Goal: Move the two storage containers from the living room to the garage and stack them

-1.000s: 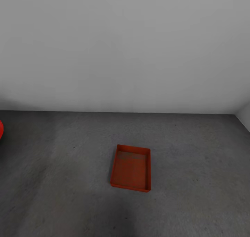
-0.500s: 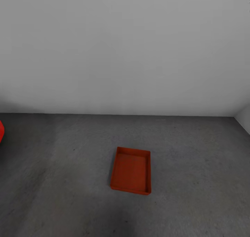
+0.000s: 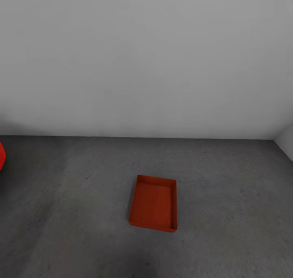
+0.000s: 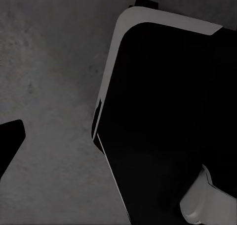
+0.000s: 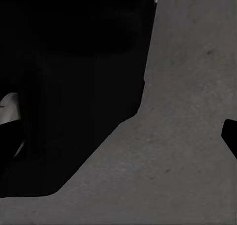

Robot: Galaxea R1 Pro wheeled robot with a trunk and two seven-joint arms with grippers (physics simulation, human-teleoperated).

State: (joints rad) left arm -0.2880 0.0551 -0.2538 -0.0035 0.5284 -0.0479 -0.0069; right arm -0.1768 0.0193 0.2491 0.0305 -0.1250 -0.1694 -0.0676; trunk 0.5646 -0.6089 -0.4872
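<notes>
One red-orange open-topped storage container (image 3: 154, 203) lies flat on the dark grey garage floor (image 3: 228, 196), a little right of centre in the head view, with nothing inside it. A white wall rises behind it. In the left wrist view, my left gripper (image 4: 116, 146) hangs over the floor beside my own dark base, with one dark fingertip (image 4: 10, 141) at the picture's edge. My right gripper (image 5: 118, 141) shows a fingertip (image 5: 230, 135) at the far edge of its view, fingers wide apart. Both hold nothing.
A glossy red rounded shape (image 3: 1, 156) pokes in at the head view's left edge. The white back wall (image 3: 146, 58) meets a side wall at the right corner (image 3: 285, 141). My black base (image 4: 168, 116) stands close to both grippers.
The whole head picture has slid down slightly, so the camera moved. The container keeps its place on the floor.
</notes>
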